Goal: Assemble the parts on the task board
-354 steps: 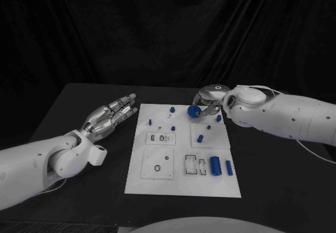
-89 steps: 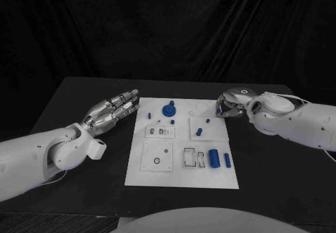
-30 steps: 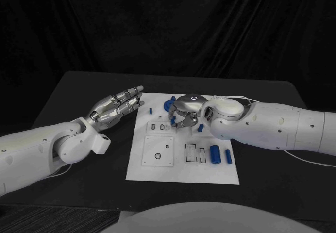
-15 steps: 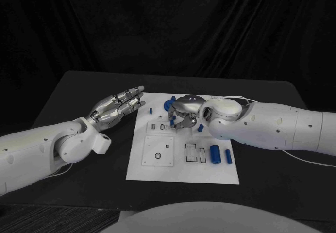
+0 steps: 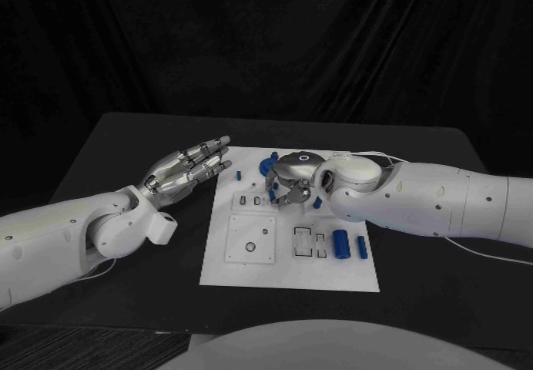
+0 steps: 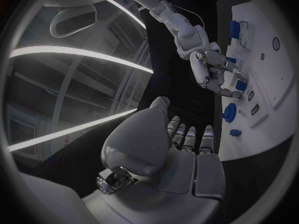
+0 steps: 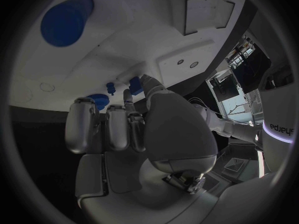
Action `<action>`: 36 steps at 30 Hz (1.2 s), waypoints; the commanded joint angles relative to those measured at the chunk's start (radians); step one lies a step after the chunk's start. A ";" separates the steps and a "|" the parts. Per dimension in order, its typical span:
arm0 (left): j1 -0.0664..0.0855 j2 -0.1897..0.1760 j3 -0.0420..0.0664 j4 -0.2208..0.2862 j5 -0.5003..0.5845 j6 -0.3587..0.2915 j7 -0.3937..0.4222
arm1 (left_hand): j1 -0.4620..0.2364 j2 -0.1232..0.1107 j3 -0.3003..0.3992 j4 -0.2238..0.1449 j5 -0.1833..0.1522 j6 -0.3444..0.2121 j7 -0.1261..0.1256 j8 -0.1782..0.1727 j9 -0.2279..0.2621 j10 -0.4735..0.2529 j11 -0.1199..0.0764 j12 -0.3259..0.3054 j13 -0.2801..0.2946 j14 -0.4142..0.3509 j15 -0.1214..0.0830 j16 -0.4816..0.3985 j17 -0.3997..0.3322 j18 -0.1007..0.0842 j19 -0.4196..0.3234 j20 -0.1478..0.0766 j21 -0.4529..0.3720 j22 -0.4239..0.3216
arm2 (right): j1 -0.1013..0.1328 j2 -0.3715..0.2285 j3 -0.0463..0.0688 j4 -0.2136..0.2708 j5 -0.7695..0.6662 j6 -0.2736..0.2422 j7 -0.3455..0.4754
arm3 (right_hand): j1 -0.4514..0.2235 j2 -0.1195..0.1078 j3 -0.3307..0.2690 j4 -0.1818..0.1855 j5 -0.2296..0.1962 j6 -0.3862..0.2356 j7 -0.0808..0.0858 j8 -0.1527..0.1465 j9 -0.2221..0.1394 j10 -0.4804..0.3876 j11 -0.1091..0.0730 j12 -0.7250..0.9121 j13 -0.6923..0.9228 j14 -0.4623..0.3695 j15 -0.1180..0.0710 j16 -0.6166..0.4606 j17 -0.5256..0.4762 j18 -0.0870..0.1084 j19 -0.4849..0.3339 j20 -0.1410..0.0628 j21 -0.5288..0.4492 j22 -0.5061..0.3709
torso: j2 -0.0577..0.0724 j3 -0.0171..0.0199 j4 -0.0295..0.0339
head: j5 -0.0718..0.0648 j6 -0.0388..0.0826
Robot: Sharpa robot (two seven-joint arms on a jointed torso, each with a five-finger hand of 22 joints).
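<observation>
The black bench (image 5: 122, 146) carries the flat white task board (image 5: 291, 266). The right hand (image 5: 291, 183) hangs over the board's far middle, fingers curled down around a small blue peg (image 7: 134, 82); whether they have actually closed on it I cannot tell. The left hand (image 5: 183, 169) waits just beside the board's left edge, fingers straight and holding nothing. A blue round knob (image 5: 268, 164) stands just behind the right hand. The peg is already at its slot in the small plate; I'd open the fingers and draw the hand away.
</observation>
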 commanded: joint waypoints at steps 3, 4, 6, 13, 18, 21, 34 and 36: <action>0.000 0.003 0.001 0.001 0.001 0.016 0.007 | 0.009 0.000 0.005 -0.002 0.006 -0.003 0.006 0.001 0.000 -0.002 0.002 -0.002 -0.002 -0.001 0.005 0.001 0.001 0.019 -0.003 0.007 0.005 0.001 | -0.003 0.001 0.001 -0.001 -0.006 0.022 -0.022 | -0.010 -0.008 -0.004 -0.012 -0.034 -0.033 -0.001 -0.020 -0.016 0.106 -0.001 0.004 0.263 0.056 0.002 -0.006 -0.004 0.015 0.001 0.004 -0.008 0.138 | 0.001 0.0001 -0.0004 | 0.000 0.000; 0.000 0.003 0.001 0.001 0.001 0.016 0.007 | 0.009 0.000 0.005 -0.002 0.006 -0.004 0.006 0.001 0.000 -0.002 0.002 -0.002 -0.002 -0.002 0.005 0.001 0.000 0.019 -0.003 0.007 0.005 0.001 | -0.003 0.001 0.001 -0.001 -0.006 0.023 -0.021 | -0.011 -0.008 -0.005 -0.014 -0.043 -0.043 -0.002 -0.024 -0.021 0.106 -0.002 0.004 0.263 0.056 0.002 -0.006 -0.005 0.015 0.001 0.004 -0.008 0.138 | 0.001 0.0001 -0.0004 | 0.000 0.000; 0.000 0.003 0.001 0.000 0.001 0.017 0.007 | 0.009 0.000 0.005 -0.002 0.006 -0.004 0.006 0.001 0.000 -0.002 0.002 -0.002 -0.002 -0.002 0.005 0.001 0.000 0.019 -0.003 0.007 0.005 0.001 | -0.003 0.001 0.001 0.000 -0.006 0.024 -0.020 | -0.013 -0.010 -0.008 -0.014 -0.056 -0.051 -0.002 -0.028 -0.026 0.106 -0.002 0.004 0.263 0.056 0.002 -0.006 -0.005 0.015 0.001 0.004 -0.010 0.138 | 0.001 0.0004 -0.0005 | 0.000 0.000; 0.000 0.004 0.001 -0.002 0.001 0.017 0.008 | 0.009 -0.001 0.006 -0.004 0.006 -0.006 0.006 0.000 0.000 -0.003 0.003 -0.003 -0.002 -0.002 0.003 0.000 0.000 0.019 -0.004 0.007 0.004 0.000 | -0.003 -0.004 0.001 0.006 -0.006 -0.003 -0.001 | -0.033 -0.052 -0.036 0.033 -0.191 -0.139 -0.008 -0.062 -0.073 0.106 -0.008 0.004 0.263 0.055 -0.002 -0.004 -0.010 0.015 0.004 -0.001 -0.015 0.141 | 0.001 0.0002 0.0002 | -0.002 0.000; 0.000 0.002 0.001 -0.001 0.001 0.005 0.009 | 0.010 -0.005 0.008 -0.009 0.006 -0.003 0.006 0.001 0.000 -0.003 0.003 -0.003 -0.002 -0.002 0.002 0.000 0.000 0.019 -0.003 0.006 0.004 0.000 | -0.002 -0.023 0.001 0.024 -0.006 -0.087 0.024 | -0.025 -0.096 -0.062 0.098 -0.250 -0.164 -0.009 -0.063 -0.095 0.106 -0.008 0.004 0.263 0.055 -0.003 -0.004 -0.013 0.015 0.005 -0.002 -0.016 0.143 | 0.000 0.0001 -0.0003 | 0.001 0.003; 0.000 0.003 0.001 0.001 0.001 -0.021 0.011 | 0.020 -0.023 0.021 -0.036 -0.023 0.000 0.011 0.003 0.001 0.000 0.006 0.006 0.000 0.000 0.008 0.006 0.002 0.017 0.003 0.029 0.008 0.003 | 0.008 -0.043 0.001 0.042 -0.006 -0.172 0.046 | -0.061 -0.113 -0.086 0.101 -0.260 -0.164 -0.009 -0.057 -0.102 0.106 -0.008 0.004 0.263 0.054 -0.004 -0.004 -0.014 0.013 0.007 -0.003 -0.012 0.146 | 0.000 0.0001 -0.0001 | 0.004 0.004; 0.007 -0.002 0.002 0.025 -0.046 -0.244 0.106 | 0.004 -0.107 0.037 0.018 -0.293 0.066 0.031 0.024 0.009 0.222 0.161 0.542 0.074 0.284 0.106 0.478 0.076 0.021 0.278 0.090 0.165 0.073 | 0.164 -0.188 0.001 0.162 0.135 -0.456 0.167 | -0.202 -0.152 -0.279 0.106 -0.256 -0.154 -0.007 -0.038 -0.122 0.106 -0.007 0.004 0.263 0.057 -0.003 0.010 0.001 0.008 0.014 -0.002 0.010 0.161 | -0.003 0.0017 -0.0014 | 0.007 0.023; 0.012 0.000 0.002 0.025 -0.110 -0.333 0.115 | 0.000 -0.114 0.025 0.031 -0.325 0.098 0.041 0.040 0.014 0.251 0.172 0.610 0.099 0.334 0.114 0.541 0.089 0.020 0.438 0.090 0.259 0.113 | 0.182 -0.205 0.001 0.168 0.155 -0.475 0.175 | -0.207 -0.154 -0.283 0.106 -0.255 -0.155 -0.007 -0.038 -0.123 0.106 -0.007 0.004 0.263 0.057 -0.003 0.011 0.002 0.007 0.015 -0.002 0.012 0.162 | -0.004 0.0026 -0.0008 | 0.002 0.027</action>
